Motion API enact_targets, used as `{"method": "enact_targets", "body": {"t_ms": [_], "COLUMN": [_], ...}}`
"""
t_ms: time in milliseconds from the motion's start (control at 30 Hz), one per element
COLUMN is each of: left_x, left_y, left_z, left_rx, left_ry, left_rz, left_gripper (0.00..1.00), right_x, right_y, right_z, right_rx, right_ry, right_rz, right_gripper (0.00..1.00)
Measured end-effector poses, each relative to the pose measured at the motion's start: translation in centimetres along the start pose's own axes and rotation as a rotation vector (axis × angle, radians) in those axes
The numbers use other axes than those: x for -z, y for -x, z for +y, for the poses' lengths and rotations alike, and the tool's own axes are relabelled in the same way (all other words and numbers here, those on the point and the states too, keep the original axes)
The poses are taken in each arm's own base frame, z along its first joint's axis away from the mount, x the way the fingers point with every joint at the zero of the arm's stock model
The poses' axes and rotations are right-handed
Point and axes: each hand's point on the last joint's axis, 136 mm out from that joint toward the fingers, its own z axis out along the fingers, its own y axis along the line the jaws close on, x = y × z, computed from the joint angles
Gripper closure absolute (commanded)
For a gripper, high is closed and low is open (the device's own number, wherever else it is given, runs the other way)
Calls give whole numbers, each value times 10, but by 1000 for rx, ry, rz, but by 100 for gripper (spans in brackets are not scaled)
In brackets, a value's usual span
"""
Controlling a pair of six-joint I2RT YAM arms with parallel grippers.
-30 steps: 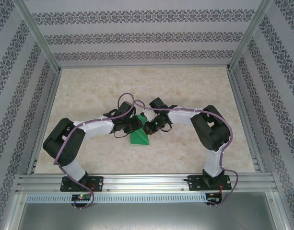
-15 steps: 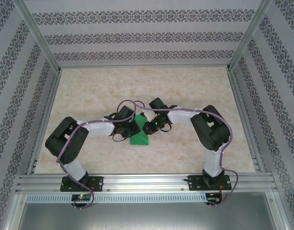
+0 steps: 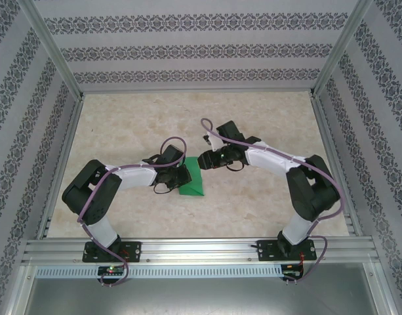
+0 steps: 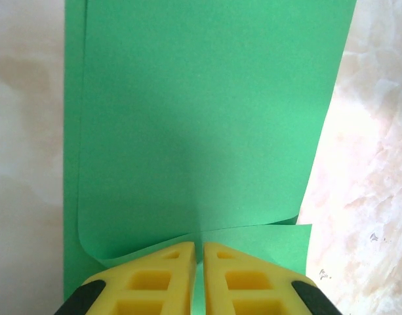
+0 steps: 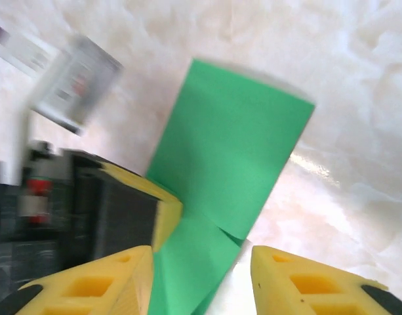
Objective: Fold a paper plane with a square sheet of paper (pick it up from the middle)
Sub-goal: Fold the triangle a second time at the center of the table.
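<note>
- Left tool (image 4: 199,251) is sitting clenched in my wrist feed. Both yellow fingers (image 4: 155,282) are lying side by side with only a sliver of gap between them, tips down on the near edge of the green paper (image 4: 207,118).
- I'm not able to tell whether it's actually pinching a layer or just pressing flat on top.
- Paper is lying on the marble tabletop (image 3: 266,118), roughly mid-way between the two arms, and it's already partly folded. A big top flap is overlapping a lower layer, a thin strip of that layer is peeking out along the left side, and one lower corner is curling up right beside the fingers.
- From overhead, the left tool is covering the paper's left edge.
- Right tool (image 5: 201,254) is hanging released, fingers spread wide and gripping nothing, just beside the far end of the paper.
- That wrist feed is coming through blurry, but I'm seeing the green paper below the gap between its fingers, and the left tool's yellow pad is resting on the paper's edge.
</note>
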Motion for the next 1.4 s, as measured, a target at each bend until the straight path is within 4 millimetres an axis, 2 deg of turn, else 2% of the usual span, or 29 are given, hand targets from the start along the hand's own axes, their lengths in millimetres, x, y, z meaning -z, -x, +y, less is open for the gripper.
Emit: {"method": "enact_targets", "body": {"t_ms": [67,133,200,267,400,667,1400], "left_x": [0,0,0,0,0,0,0], "left_y": [0,0,0,0,-1,-1,-1], "left_z": [0,0,0,0,0,0,0], "left_rx": [-3,-7,-10,-14,-15,-23,-44], "left_ry": [0,0,0,-1,-1,-2,-3], "left_rz": [1,1,1,2,4,4,7], "left_gripper": [87,87,87,87,87,87,87], "right_x": [5,0,-9,-20,-38,-55,-54], "right_y": [2,-6,-23,-44,-71,-90,-83], "right_z": [14,26,36,44,48,39,32], "right_rx": [-36,-83,-134,-181,-258,-339,-389], "right_ry": [62,125,167,203,228,229,222], "right_rz": [-14,9,59,122,211,290,294], "right_gripper": [76,87,93,95,97,97,95]}}
